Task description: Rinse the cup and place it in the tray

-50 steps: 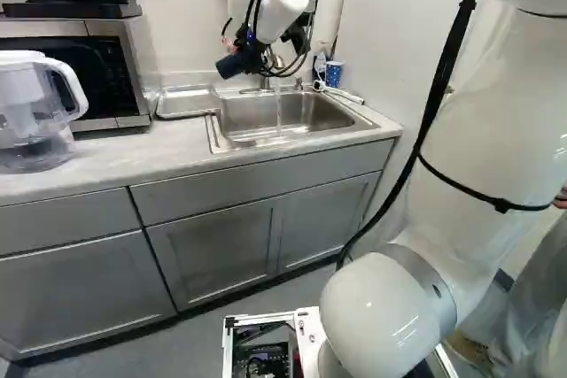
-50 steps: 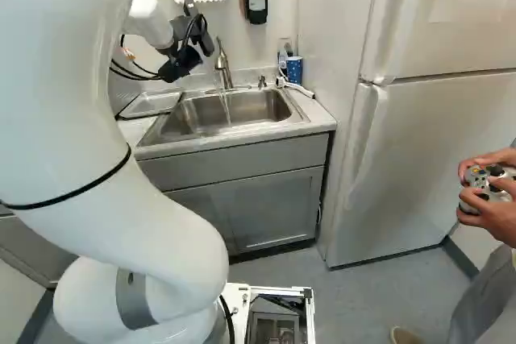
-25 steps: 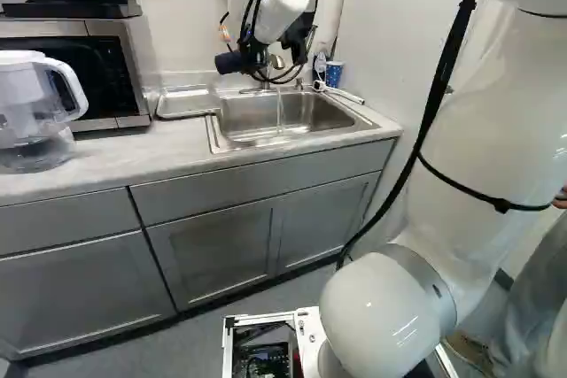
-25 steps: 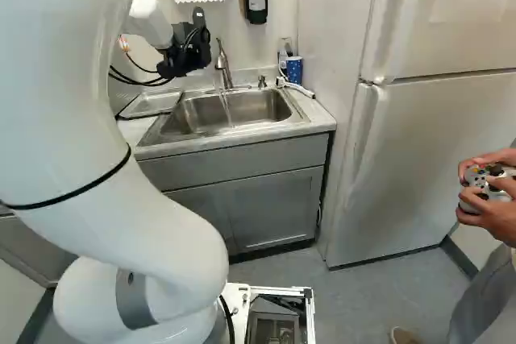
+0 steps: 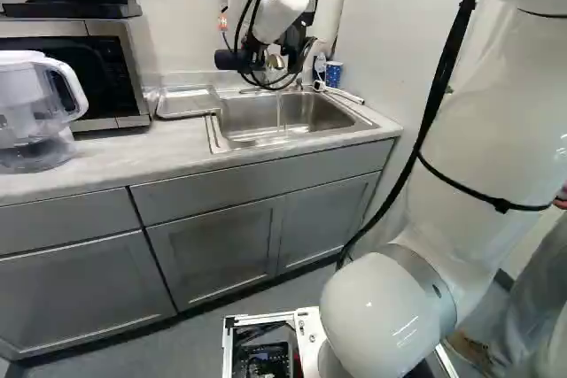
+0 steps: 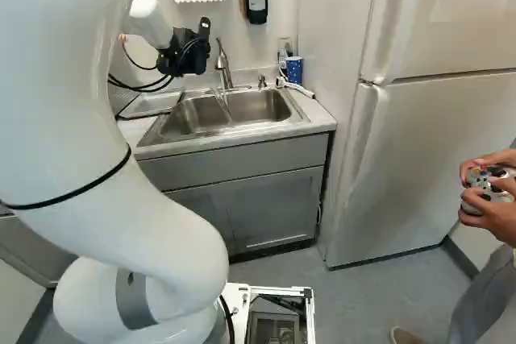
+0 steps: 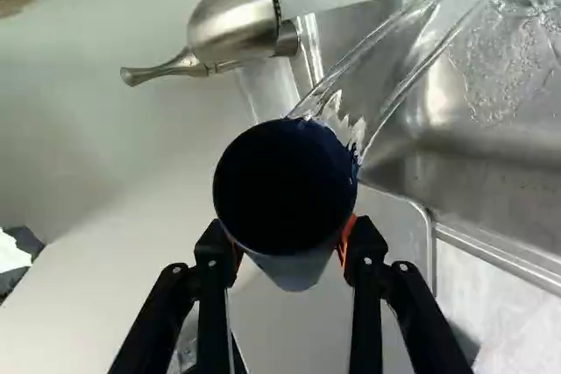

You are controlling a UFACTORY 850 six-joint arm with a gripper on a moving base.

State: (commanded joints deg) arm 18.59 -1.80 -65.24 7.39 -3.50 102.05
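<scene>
Beside the faucet hangs my gripper point(image 6: 184, 54) in the right base view, its fingertips hidden there. The wrist view shows the gripper point(image 7: 291, 247) shut on the dark blue cup point(image 7: 285, 186), an orange pad against each side. The cup's dark mouth faces the camera. Running water from the faucet point(image 7: 235, 19) strikes the rim on the side away from the fingers and splits towards the sink point(image 7: 491, 164). Beyond the cup, next to the sink, lies the metal tray point(image 7: 399, 229); it also shows left of the sink point(image 5: 188, 112) in the left base view.
A blue patterned cup point(image 6: 294, 68) and a bottle stand at the sink's back right corner, by a white hose. Left of the tray are a microwave point(image 5: 89, 86) and a water pitcher point(image 5: 35, 117). The refrigerator point(image 6: 427, 159) stands right of the counter.
The wrist and gripper have turned beside the faucet, the upright black part tipping right and down in the right base view. Water now spreads at an angle there. The base has stayed put.
</scene>
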